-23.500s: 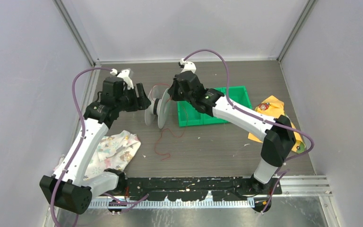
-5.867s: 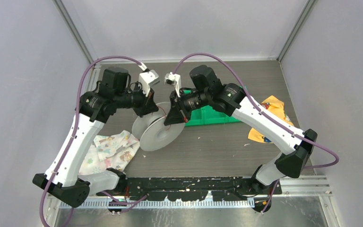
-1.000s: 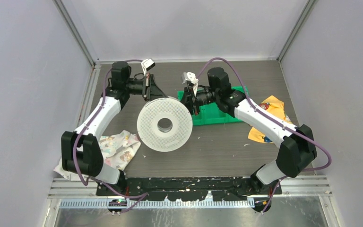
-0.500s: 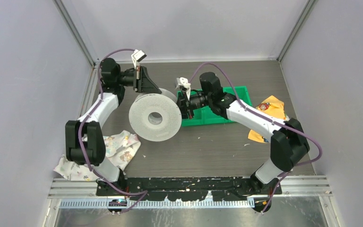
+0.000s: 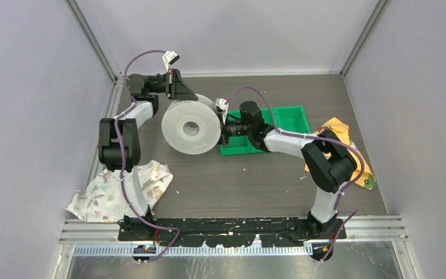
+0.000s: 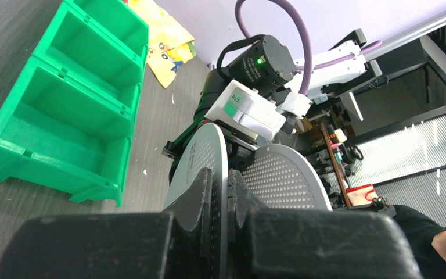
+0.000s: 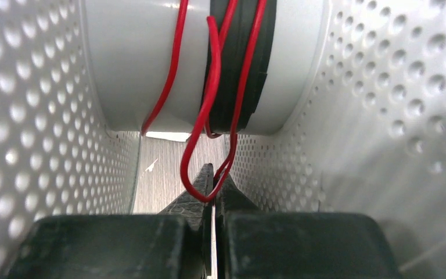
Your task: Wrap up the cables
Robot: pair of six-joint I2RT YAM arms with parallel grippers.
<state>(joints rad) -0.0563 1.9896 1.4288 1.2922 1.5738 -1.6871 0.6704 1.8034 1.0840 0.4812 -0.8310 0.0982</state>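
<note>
The cables [image 7: 213,64] are thin red strands wound a few turns around the white hub [image 7: 139,64] of a perforated spool [image 5: 190,127], partly over a dark band. One loop hangs down from the hub, and the right fingers [image 7: 202,195] are pressed together on it. The left fingers [image 6: 200,203] are narrow and clamp one flange of the spool, holding it above the surface [image 5: 255,180]. A green bin [image 5: 290,119] stands just beside the spool. A printed cloth [image 5: 122,189] lies at the near left.
</note>
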